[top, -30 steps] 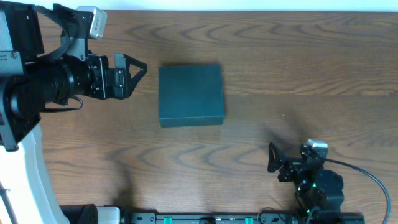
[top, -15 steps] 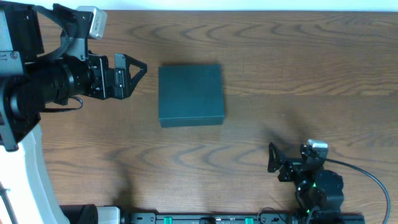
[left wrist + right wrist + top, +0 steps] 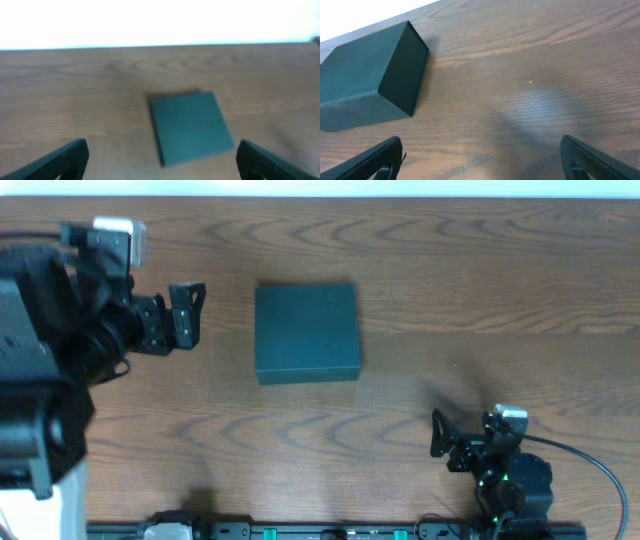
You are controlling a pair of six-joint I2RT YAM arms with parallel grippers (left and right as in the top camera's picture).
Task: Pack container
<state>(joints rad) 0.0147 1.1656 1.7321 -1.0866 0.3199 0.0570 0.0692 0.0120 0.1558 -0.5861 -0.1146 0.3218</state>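
While the container (image 3: pixel 307 330) lies flat on the wooden table (image 3: pixel 520 290) with its lid shut, both grippers are held clear of it. The left gripper (image 3: pixel 190 314) is seen just to the left of the container, near it but not touching, with its fingers (image 3: pixel 65 160) spread wide. The right gripper (image 3: pixel 440 438) is seen well apart from the container, below and to its right in the overhead view, with its fingers (image 3: pixel 375 160) likewise parted.

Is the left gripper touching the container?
Apart. The overhead view shows a strip of bare table between the left gripper and the container.
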